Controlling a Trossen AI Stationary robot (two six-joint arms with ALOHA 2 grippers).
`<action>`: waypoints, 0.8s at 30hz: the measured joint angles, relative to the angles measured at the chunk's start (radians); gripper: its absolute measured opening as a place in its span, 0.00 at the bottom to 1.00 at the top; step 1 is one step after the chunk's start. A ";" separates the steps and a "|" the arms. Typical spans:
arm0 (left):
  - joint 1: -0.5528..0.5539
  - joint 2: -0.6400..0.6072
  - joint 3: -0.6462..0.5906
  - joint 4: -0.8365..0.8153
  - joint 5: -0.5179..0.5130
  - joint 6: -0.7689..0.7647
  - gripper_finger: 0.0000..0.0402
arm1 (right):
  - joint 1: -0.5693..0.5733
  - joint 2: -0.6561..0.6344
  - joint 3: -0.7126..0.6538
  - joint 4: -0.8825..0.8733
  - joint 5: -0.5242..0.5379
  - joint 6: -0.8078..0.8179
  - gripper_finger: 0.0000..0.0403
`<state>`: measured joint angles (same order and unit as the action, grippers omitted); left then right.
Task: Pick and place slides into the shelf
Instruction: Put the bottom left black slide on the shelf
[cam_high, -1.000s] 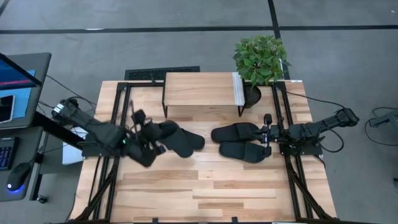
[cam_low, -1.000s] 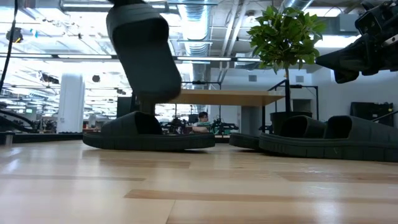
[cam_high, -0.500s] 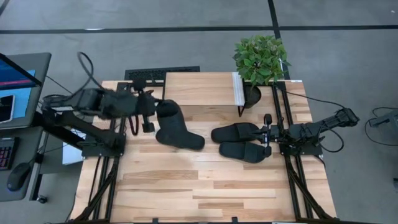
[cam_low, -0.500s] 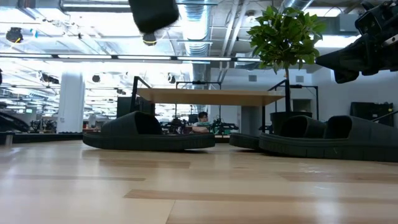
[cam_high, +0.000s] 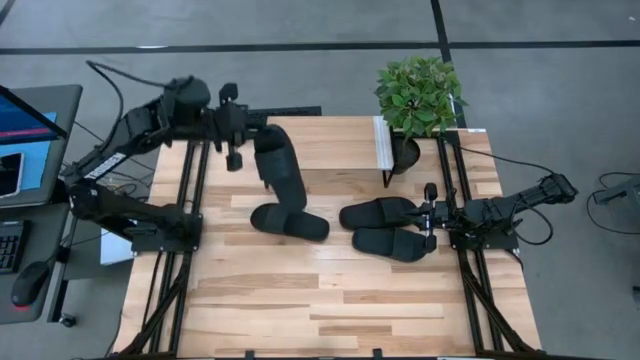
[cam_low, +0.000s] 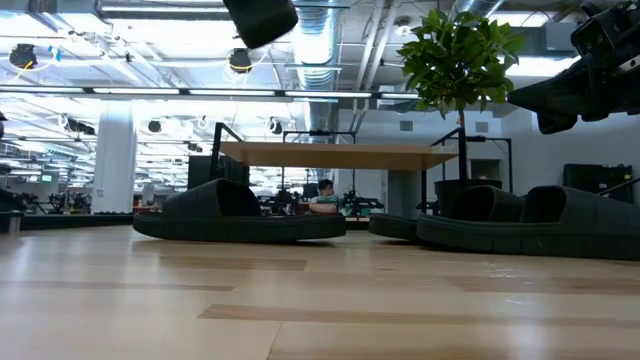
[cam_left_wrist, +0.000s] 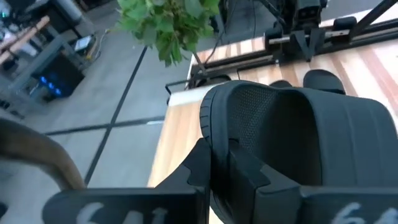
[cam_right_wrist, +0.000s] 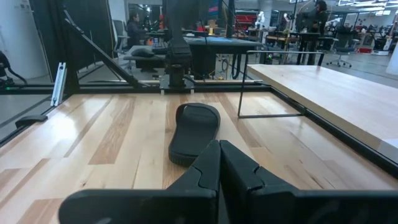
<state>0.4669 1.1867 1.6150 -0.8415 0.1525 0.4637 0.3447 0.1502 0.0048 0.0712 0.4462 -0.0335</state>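
Note:
Three black slides lie sole-down on the table: one (cam_high: 290, 222) in the middle and two (cam_high: 385, 212) (cam_high: 392, 243) side by side to its right. A fourth slide (cam_high: 281, 165) hangs in the air over the left end of the shelf (cam_high: 335, 145), a light-wood board on black legs at the table's far side. My left gripper (cam_high: 240, 135) is shut on that slide. My right gripper (cam_high: 430, 215) is shut and hovers just above the right-hand pair's ends, touching nothing. The low view shows only the raised slide's tip (cam_low: 262, 18). My left gripper pinches the raised slide by the rim of its sole (cam_left_wrist: 211, 134), at the end nearest the table's far-left, with one finger (cam_left_wrist: 199, 165) on each side of the rim. The fingers come about level from the table's left. The slide is lifted clear, its free end slanting toward the near edge.
A potted plant (cam_high: 418, 95) stands at the shelf's right end, by the pale strip (cam_high: 380, 145). Black frame rails (cam_high: 190, 230) (cam_high: 470, 270) run along both table sides. The near half of the table (cam_high: 330, 300) is bare wood. A desk with a monitor (cam_high: 25, 120) is to the left.
My left gripper has carried its slide up and toward the far edge, from low over the middle slide to above the shelf's left end. The slide rose clear and swung round, its free end now trailing toward the near side. The other slides and the right arm kept still.

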 joint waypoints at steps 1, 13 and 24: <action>0.034 0.003 0.000 0.008 0.040 0.019 0.03 | 0.000 0.000 0.000 0.000 0.000 0.000 0.00; 0.411 0.040 0.000 0.073 0.517 0.307 0.03 | 0.000 0.000 0.000 0.000 0.000 0.000 0.00; 0.595 0.215 0.007 0.072 0.706 0.392 0.03 | 0.000 0.000 0.000 0.000 0.000 0.000 0.00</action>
<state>1.0614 1.4012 1.6218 -0.7696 0.8589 0.8558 0.3443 0.1502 0.0048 0.0715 0.4461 -0.0337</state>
